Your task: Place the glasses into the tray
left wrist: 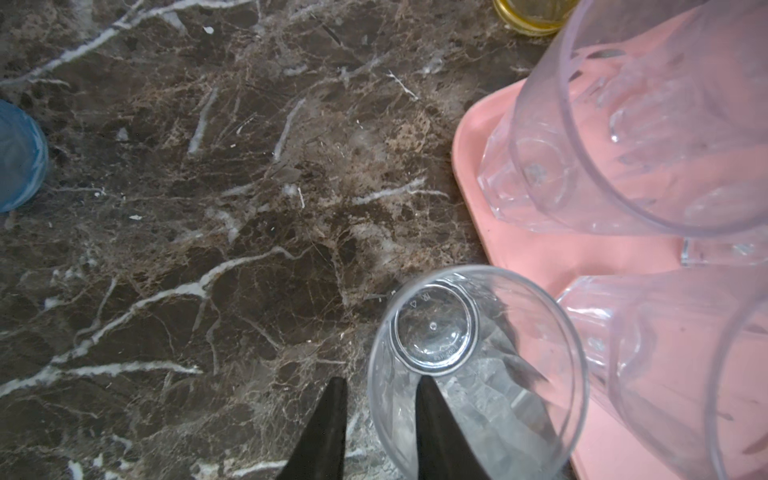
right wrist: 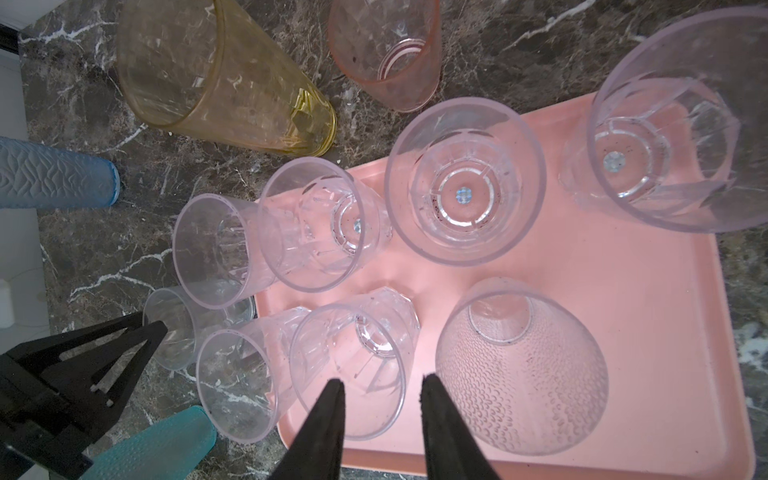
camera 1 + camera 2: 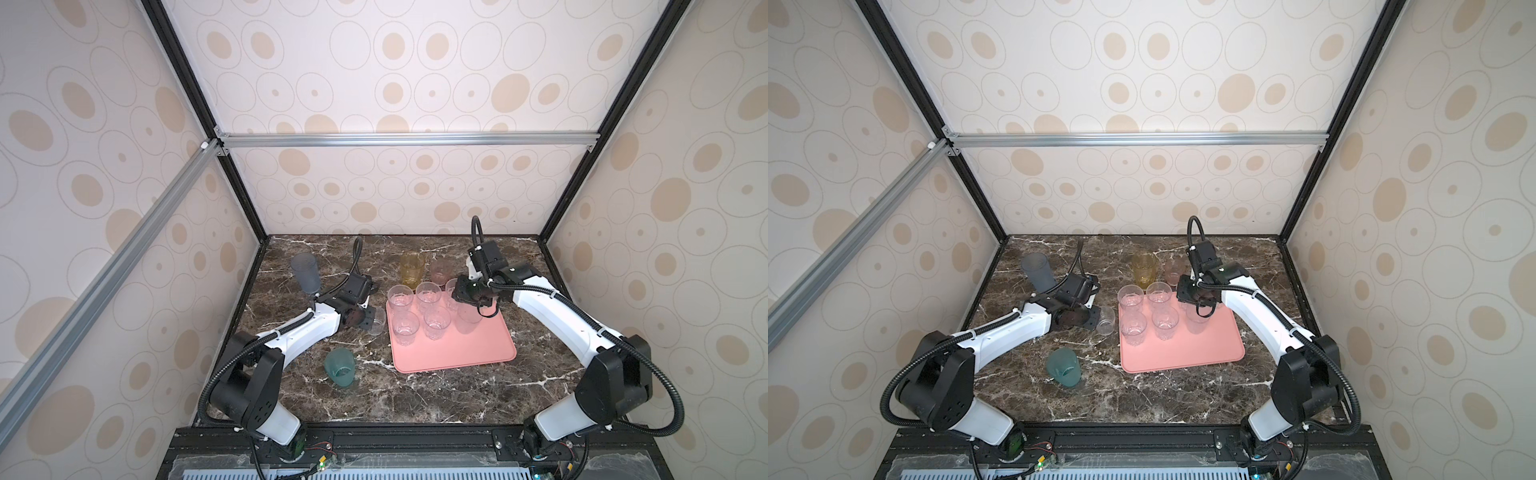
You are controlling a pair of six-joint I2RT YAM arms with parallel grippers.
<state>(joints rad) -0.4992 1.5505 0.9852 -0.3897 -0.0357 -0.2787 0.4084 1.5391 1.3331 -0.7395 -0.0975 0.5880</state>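
Observation:
The salmon-pink tray [image 3: 457,353] [image 3: 1183,353] lies mid-table. Several clear glasses [image 3: 405,326] and a frosted one [image 3: 467,320] [image 2: 523,370] stand upright on its far half. A short clear glass [image 3: 376,322] [image 1: 478,353] stands on the marble just left of the tray. My left gripper [image 1: 381,382] [image 3: 368,320] is open and straddles this glass's near wall, one finger inside and one outside. My right gripper [image 2: 383,379] [image 3: 471,305] hangs open above the tray, between a clear glass and the frosted one, holding nothing.
An amber glass [image 3: 412,268] and a pink glass [image 3: 440,270] stand on the marble behind the tray. A blue-grey glass [image 3: 305,272] stands at the far left. A teal glass [image 3: 340,368] is near the front left. The tray's near half is bare.

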